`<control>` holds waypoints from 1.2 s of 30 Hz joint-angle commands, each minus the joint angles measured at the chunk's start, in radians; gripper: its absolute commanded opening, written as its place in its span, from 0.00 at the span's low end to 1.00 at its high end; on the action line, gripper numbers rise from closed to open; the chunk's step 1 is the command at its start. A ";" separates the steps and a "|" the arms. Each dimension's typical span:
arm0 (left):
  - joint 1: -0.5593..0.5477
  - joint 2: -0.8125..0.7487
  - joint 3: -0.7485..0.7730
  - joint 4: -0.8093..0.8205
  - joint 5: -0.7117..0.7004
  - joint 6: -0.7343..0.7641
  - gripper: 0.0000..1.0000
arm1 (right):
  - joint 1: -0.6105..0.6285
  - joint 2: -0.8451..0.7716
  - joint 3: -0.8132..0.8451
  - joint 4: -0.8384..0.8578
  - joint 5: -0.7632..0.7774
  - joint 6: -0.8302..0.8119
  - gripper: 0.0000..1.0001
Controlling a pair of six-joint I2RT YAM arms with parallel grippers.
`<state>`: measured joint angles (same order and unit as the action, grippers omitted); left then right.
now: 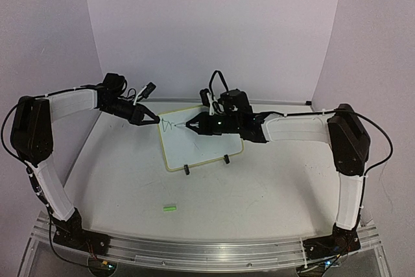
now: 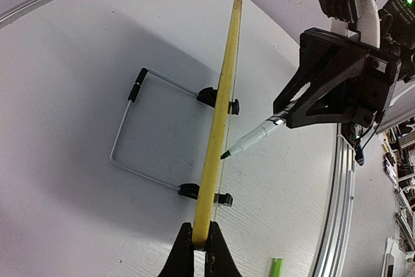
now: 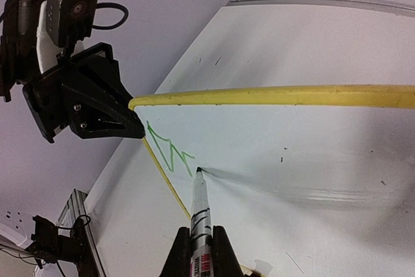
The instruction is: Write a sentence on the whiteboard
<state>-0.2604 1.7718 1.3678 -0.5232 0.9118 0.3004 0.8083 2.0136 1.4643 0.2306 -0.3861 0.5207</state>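
At table [image 1: 130,180] centre the board [image 1: 204,150] stands propped on a wire stand [image 2: 123,131], leaning back, its long axis running left to right between the two arms; a green zigzag stroke [image 3: 167,150], the only writing visible, sits at the upper left corner.

Left gripper [image 2: 200,243]: clamped on the yellow frame at that same upper left corner, steadying the board; jaws closed on the edge.

Right gripper [image 3: 200,243]: closed around a marker [image 3: 199,202], which points along the long axis toward the left gripper; the tip rests at the board face just right of the stroke; contact looks likely, but cannot be confirmed.

Judgement: the sentence is barely begun; nearly all of the blank surface lies to the right of the tip, on the right arm's own side; the coming strokes therefore call for the tip to travel away from the left gripper, along the long axis.

A green cap [image 1: 170,207] lies on the table near the arm bases, well apart from the board.
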 commanded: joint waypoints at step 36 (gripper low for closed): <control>-0.018 -0.009 0.014 -0.052 -0.055 0.031 0.00 | -0.002 -0.026 -0.008 0.069 0.085 0.040 0.00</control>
<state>-0.2607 1.7718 1.3685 -0.5232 0.9070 0.3000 0.8168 1.9798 1.4193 0.2523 -0.3066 0.5510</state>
